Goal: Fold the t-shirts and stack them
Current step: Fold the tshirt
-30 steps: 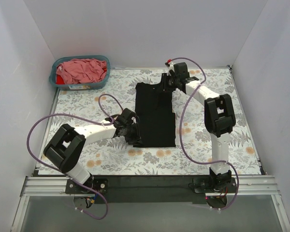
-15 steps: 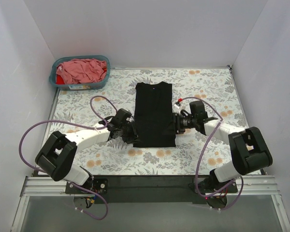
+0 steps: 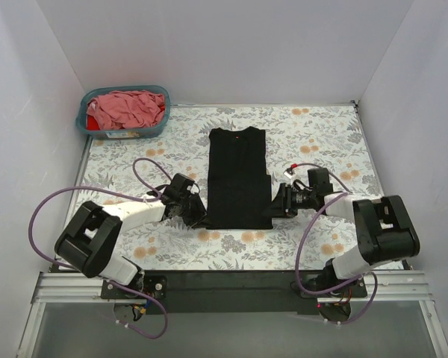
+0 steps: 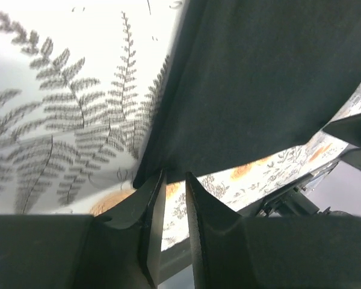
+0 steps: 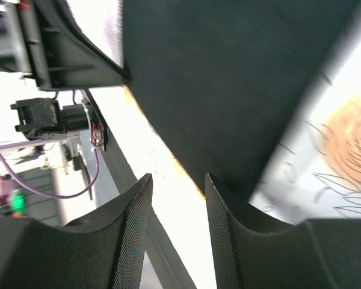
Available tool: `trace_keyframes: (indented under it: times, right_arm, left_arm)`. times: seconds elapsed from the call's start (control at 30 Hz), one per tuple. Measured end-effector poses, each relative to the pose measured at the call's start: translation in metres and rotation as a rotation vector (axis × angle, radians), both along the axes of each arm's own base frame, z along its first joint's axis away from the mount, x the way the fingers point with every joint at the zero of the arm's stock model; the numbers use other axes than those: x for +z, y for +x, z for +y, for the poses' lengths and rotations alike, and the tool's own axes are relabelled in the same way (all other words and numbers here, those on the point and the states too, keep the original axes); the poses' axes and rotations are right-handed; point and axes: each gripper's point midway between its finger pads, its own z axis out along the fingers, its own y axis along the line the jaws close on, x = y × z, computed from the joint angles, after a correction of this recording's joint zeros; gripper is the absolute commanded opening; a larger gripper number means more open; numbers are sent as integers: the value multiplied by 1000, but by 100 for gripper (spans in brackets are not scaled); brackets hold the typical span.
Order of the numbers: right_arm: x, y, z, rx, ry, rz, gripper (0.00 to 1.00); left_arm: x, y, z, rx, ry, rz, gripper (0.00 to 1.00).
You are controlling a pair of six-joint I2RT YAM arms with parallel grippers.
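The black t-shirt [image 3: 239,175] lies folded into a long narrow rectangle in the middle of the table, collar at the far end. My left gripper [image 3: 200,218] sits low at its near left corner. In the left wrist view its jaws [image 4: 174,176] stand a narrow slit apart, tips at the black cloth's [image 4: 259,78] hem, with only table showing through the gap. My right gripper [image 3: 273,210] is at the near right corner, open [image 5: 177,177], one fingertip against the cloth's [image 5: 228,78] edge. Pink and red t-shirts [image 3: 127,107] are heaped in the basket.
The teal plastic basket [image 3: 89,125] stands at the far left corner of the floral tablecloth [image 3: 321,134]. White walls close in the table on three sides. The black rail [image 3: 231,280] with both arm bases runs along the near edge.
My right arm swung from the shirt's far collar end down to its near right corner. My left gripper slid slightly left and nearer along the hem, its jaws narrowing. The shirt now lies neater.
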Motion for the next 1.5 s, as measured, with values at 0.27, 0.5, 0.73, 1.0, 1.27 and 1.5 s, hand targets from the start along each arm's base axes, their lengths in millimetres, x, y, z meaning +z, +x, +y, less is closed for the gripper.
trace_keyframes:
  times: [0.27, 0.5, 0.73, 1.0, 1.27, 1.5]
  right_arm:
    - [19, 18, 1, -13, 6, -113, 47]
    - [-15, 16, -8, -50, -46, 6, 47]
    - [7, 21, -20, -88, -201, -93, 53]
    - [44, 17, -23, -124, -487, -270, 62]
    - [4, -21, -30, -68, -720, -141, 58]
    - [-9, -24, -20, -35, -802, -107, 55]
  left_arm:
    - [16, 0, 5, 2, 4, -49, 21]
    - [22, 3, 22, 16, 94, -98, 46]
    - [49, 10, 36, -13, 147, -217, 48]
    - [50, 0, 49, -69, 208, -229, 64]
    - [50, 0, 51, -102, 274, -240, 80]
    - [41, -4, 52, -123, 325, -217, 80]
